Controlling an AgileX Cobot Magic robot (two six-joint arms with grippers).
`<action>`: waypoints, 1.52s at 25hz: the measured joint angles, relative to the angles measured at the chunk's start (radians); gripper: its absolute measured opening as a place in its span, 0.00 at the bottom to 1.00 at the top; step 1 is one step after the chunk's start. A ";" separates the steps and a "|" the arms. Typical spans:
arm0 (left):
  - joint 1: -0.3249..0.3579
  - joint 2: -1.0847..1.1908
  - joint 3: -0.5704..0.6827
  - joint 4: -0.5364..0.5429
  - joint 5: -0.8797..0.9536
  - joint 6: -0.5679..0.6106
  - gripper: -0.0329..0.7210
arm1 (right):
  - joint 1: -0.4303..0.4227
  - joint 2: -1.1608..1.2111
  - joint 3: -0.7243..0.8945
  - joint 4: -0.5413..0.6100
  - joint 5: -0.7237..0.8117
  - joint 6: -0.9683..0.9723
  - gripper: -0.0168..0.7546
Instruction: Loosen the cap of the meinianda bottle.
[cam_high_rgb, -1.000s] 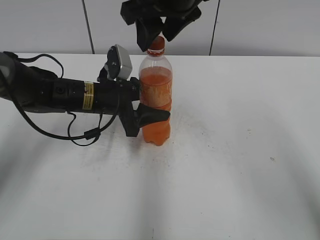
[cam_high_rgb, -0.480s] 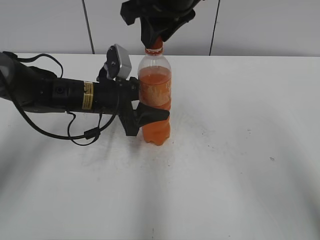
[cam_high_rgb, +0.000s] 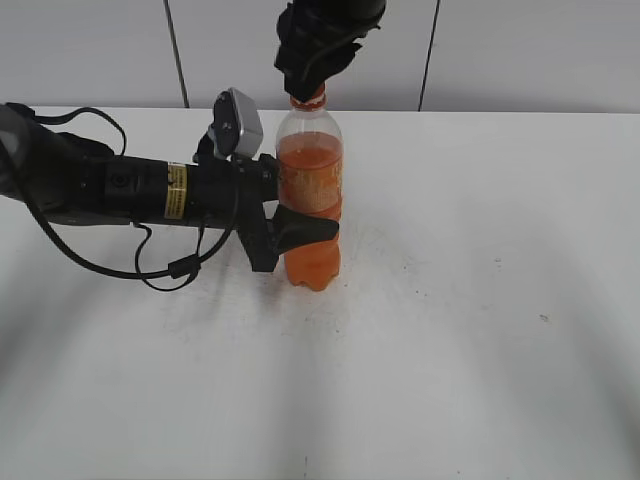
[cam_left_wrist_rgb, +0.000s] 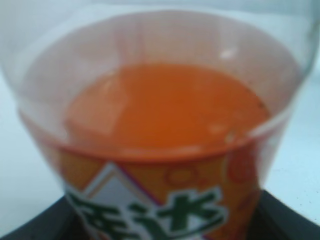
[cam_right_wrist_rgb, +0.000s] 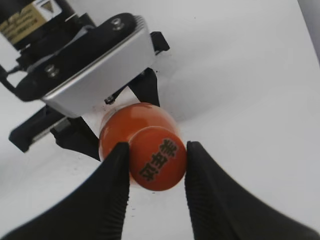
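Note:
The meinianda bottle (cam_high_rgb: 311, 200) stands upright on the white table, holding orange drink under an orange-and-pale label. My left gripper (cam_high_rgb: 300, 232) is shut on its ribbed waist from the left. The left wrist view is filled by the bottle's shoulder and label (cam_left_wrist_rgb: 165, 150), so the jaws barely show. My right gripper (cam_high_rgb: 312, 75) comes down from above and is shut on the orange cap (cam_right_wrist_rgb: 158, 157), one black finger on each side. In the exterior view only the orange neck ring (cam_high_rgb: 309, 100) shows under the fingers.
The white table (cam_high_rgb: 480, 300) stretches around the bottle, with a grey panelled wall behind. The left arm's black body and cables (cam_high_rgb: 110, 190) lie across the table's left half. The left wrist camera's silver housing (cam_right_wrist_rgb: 95, 65) sits close below the cap.
My right gripper closed on the cap and has turned about the bottle's axis. The left arm and bottle have stayed put.

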 joint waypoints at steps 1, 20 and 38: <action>0.000 0.000 0.000 0.000 0.000 -0.001 0.61 | 0.000 0.000 0.000 -0.001 0.000 -0.096 0.36; -0.001 0.000 -0.002 0.019 -0.003 0.004 0.61 | 0.001 -0.025 -0.077 0.012 0.019 -0.512 0.36; -0.001 0.000 -0.006 0.036 -0.005 0.006 0.61 | -0.235 -0.199 -0.077 -0.085 0.018 0.438 0.36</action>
